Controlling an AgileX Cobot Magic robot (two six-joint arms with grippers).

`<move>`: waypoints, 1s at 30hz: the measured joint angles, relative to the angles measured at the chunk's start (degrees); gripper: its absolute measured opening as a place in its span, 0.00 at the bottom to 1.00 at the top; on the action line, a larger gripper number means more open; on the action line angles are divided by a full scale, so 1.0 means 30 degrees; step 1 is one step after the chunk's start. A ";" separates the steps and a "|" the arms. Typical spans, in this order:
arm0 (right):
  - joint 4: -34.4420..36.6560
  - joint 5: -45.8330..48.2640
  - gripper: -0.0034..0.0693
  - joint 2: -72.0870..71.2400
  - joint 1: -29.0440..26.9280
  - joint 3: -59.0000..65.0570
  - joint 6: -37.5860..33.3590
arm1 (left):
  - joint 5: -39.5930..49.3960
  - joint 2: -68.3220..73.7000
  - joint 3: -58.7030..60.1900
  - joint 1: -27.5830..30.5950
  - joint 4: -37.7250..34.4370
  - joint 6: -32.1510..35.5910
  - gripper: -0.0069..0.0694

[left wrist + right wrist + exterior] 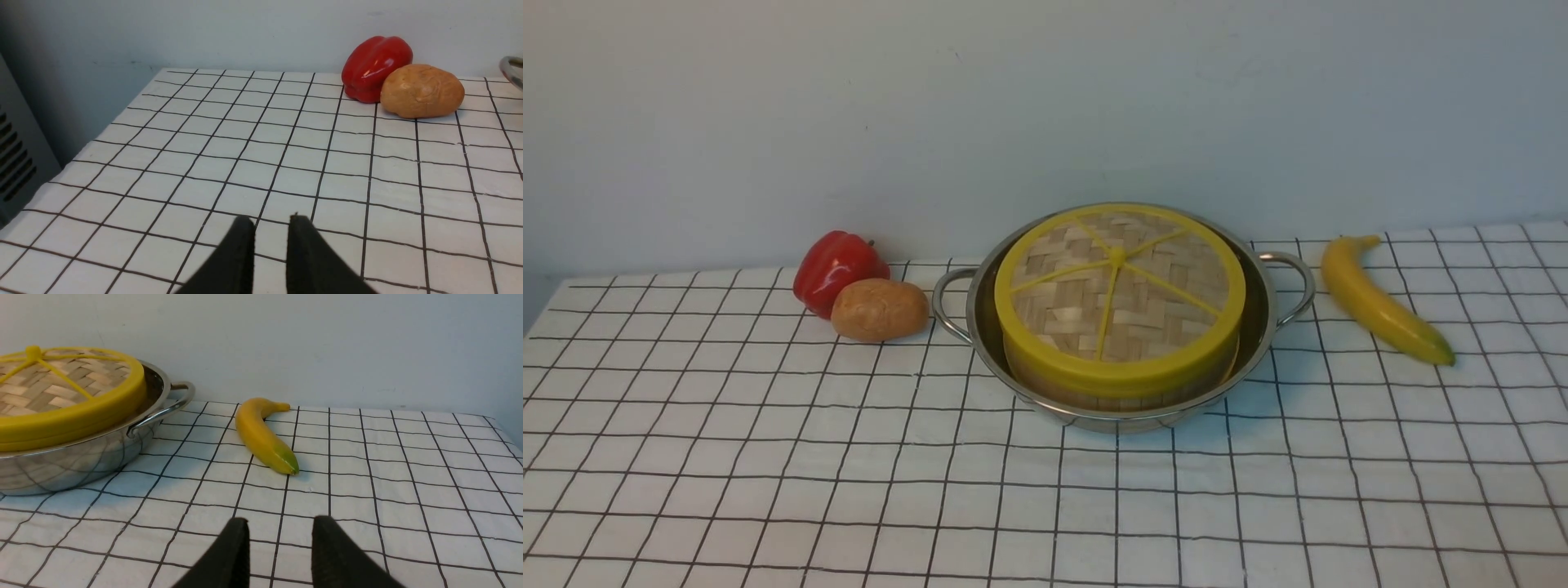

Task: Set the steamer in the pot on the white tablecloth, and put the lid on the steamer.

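Observation:
The shiny steel pot stands on the white tablecloth at centre back. Inside it sits the steamer, of which only a strip of bamboo wall shows. The woven lid with its yellow rim rests on top. Neither arm appears in the front view. My left gripper hovers open over bare cloth, far left of the pot, whose handle just shows. To the pot's right, my right gripper is open over the cloth, apart from the pot and the lid. Nothing is between either pair of fingers.
A red pepper and a potato lie touching just left of the pot. A banana lies to its right. A pale wall runs behind the table. A grey vented box stands past the table's left edge.

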 joint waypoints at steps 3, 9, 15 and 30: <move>0.0000 0.0000 0.38 0.0000 0.0000 0.0000 0.0000 | 0.0000 0.0000 0.0000 0.0000 0.0000 0.0000 0.25; 0.0000 0.0000 0.38 0.0000 0.0000 0.0000 0.0000 | 0.0000 0.0000 0.0000 0.0000 0.0000 0.0000 0.26; 0.0000 0.0000 0.38 0.0000 0.0000 0.0014 0.0000 | 0.0000 0.0000 0.0000 0.0000 0.0000 0.0000 0.28; 0.0000 0.0000 0.38 0.0000 0.0000 0.0020 0.0000 | 0.0000 0.0000 0.0000 0.0000 0.0000 0.0000 0.31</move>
